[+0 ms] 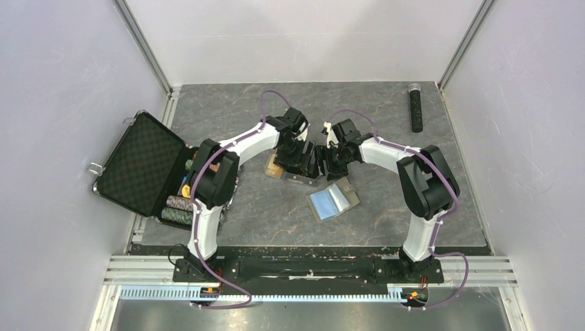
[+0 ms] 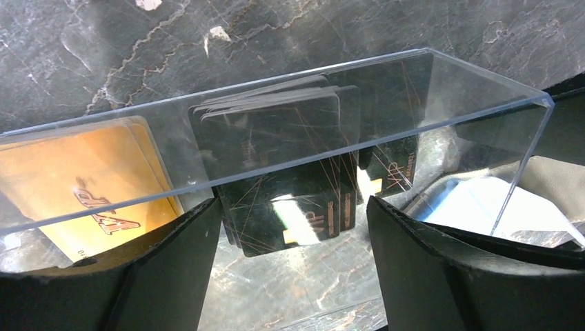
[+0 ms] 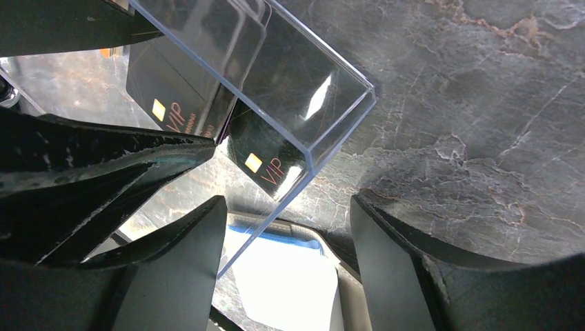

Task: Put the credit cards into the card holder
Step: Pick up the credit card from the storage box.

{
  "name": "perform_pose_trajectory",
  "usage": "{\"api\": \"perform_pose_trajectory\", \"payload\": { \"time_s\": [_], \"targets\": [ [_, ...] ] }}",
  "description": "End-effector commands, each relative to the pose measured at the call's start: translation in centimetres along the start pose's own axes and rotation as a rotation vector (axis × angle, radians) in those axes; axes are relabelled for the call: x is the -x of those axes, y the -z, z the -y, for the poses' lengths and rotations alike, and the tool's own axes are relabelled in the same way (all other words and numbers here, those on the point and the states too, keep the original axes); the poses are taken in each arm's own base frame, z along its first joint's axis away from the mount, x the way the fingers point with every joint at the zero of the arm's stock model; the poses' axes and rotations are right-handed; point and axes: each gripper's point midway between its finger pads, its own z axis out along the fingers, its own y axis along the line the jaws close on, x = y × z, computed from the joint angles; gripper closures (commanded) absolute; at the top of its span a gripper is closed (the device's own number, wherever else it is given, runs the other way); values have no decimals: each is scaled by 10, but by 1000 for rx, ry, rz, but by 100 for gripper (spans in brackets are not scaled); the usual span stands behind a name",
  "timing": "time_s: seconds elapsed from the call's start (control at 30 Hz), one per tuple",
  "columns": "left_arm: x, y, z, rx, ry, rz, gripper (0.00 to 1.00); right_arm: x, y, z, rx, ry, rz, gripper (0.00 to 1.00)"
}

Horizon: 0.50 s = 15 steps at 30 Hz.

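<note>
Arms from both sides meet over the middle of your dark grey marble-patterned table top (image 1: 386,207) in the overhead view. The left gripper (image 1: 303,165) and the right gripper (image 1: 327,164) stand almost tip to tip over a small clear plastic box (image 1: 295,177). The thin orange-gold rectangular credit cards (image 1: 274,167) show at the box's left end. The flat taupe folding card holder (image 1: 333,200) lies spread open on the table with its light blue inside up, just beside the grippers on the side nearer the arm bases. A big black poker-chip case (image 1: 141,162) stands open at the far left, and a slim black bar (image 1: 416,107) lies well apart at the far right. From your left wrist, the two black fingers (image 2: 172,276) stand wide apart and grip nothing. Past their tips the box's clear wall crosses the view, with an orange-gold card at its left and a stack of black cards (image 2: 290,200) with gold chips in the middle. From your right wrist, the jaws are likewise spread and hold nothing. The box's clear corner shows between them over the black cards, and the card holder's blue lining shows below.
</note>
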Motion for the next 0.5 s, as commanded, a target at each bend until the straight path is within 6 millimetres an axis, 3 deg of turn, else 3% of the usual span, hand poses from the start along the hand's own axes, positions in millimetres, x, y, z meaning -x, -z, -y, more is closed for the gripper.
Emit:
{"api": "perform_pose_trajectory", "payload": {
  "time_s": [0.0, 0.23, 0.47],
  "targets": [
    [9, 4, -11, 25, 5, 46, 16, -1, 8, -1, 4, 16, 7, 31],
    [3, -10, -6, -20, 7, 1, 18, 10, 15, -10, 60, -1, 62, 31],
    [7, -1, 19, -127, 5, 14, 22, 17, 19, -17, 112, -21, 88, 31]
  ]
}}
